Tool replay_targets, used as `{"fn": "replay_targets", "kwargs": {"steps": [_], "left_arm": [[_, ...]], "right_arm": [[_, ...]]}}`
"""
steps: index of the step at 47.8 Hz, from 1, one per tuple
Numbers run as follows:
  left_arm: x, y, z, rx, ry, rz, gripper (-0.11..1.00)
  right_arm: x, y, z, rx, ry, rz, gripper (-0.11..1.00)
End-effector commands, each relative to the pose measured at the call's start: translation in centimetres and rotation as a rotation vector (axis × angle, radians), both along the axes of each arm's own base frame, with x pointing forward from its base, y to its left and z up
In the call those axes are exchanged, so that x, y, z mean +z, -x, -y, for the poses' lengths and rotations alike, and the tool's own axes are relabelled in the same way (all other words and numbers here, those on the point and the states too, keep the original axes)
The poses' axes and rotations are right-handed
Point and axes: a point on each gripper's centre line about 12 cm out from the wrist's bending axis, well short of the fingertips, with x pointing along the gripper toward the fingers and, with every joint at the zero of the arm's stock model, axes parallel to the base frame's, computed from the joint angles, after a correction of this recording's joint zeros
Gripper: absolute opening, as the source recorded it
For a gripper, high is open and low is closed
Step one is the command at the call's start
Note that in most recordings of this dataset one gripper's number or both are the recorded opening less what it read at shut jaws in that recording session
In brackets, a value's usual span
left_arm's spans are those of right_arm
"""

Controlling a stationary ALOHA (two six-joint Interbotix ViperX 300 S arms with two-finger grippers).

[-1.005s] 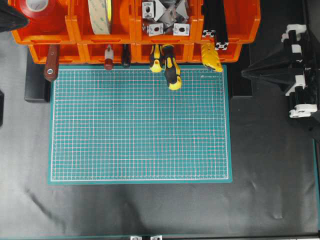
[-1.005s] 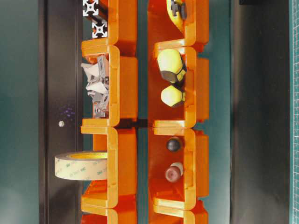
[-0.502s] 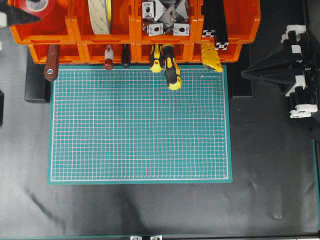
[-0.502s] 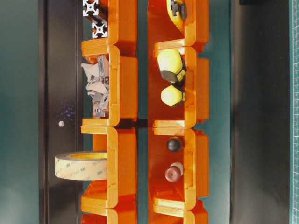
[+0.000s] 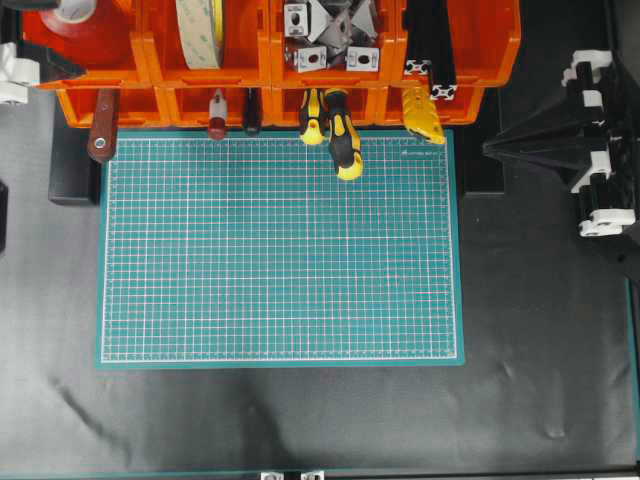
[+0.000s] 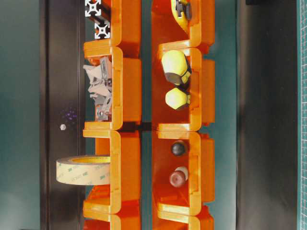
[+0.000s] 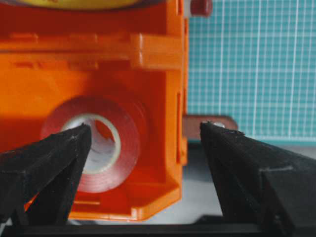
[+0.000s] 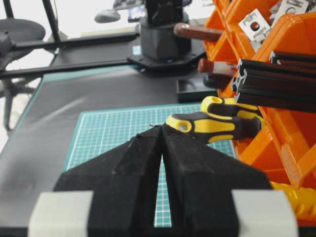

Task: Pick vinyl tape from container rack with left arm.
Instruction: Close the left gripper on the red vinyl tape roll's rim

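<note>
The red vinyl tape (image 5: 100,30) lies in the far-left upper bin of the orange container rack (image 5: 140,62). In the left wrist view the tape (image 7: 126,148) faces me with its white core showing, inside the bin (image 7: 148,54). My left gripper (image 5: 40,45) is at the rack's left end, open (image 7: 145,129). One finger (image 7: 59,158) is in front of the tape's core. The other finger (image 7: 237,158) is outside the bin wall. It touches nothing. My right gripper (image 5: 492,147) is shut and empty (image 8: 162,127), parked to the right of the rack.
A cream tape roll (image 5: 200,30), metal brackets (image 5: 330,35) and black extrusions (image 5: 430,50) fill the other upper bins. Tool handles stick out of the lower bins: a brown one (image 5: 102,125) and yellow-black screwdrivers (image 5: 340,135). A green cutting mat (image 5: 280,250) lies in front.
My left gripper has shifted lower and a little to the right at the top-left bin, and its white end pieces now show at the frame's left edge. The right arm has not moved.
</note>
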Motion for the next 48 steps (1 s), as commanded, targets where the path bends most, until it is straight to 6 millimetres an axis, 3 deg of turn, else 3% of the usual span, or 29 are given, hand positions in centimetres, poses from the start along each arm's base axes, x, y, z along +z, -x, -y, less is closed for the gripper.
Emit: {"fn": "replay_targets", "kwargs": {"steps": [1,14,35,40,48], "left_arm": [[0.0,0.2,-0.3,0.012,-0.001,0.001,0.85],[-1.1,0.5,-0.5,0.023,0.007,-0.031,0.85],[-1.1,0.5,-0.9,0.036,0.004,-0.019,0.83],[-1.1,0.5,-0.9,0.035,0.004,-0.021,0.76],[-1.1,0.5,-0.9,0.027,0.001,-0.026,0.49]], "right_arm": [[1.2,-0.3,0.0,0.001,-0.005,0.031,0.00],[1.2,-0.2,0.0,-0.001,-0.005,0.032,0.00],[1.3,0.0,0.0,0.001,-0.003,0.035,0.00],[1.3,0.0,0.0,0.001,-0.005,0.029,0.00],[1.4,0.2,0.0,0.001,-0.005,0.028,0.00]]}}
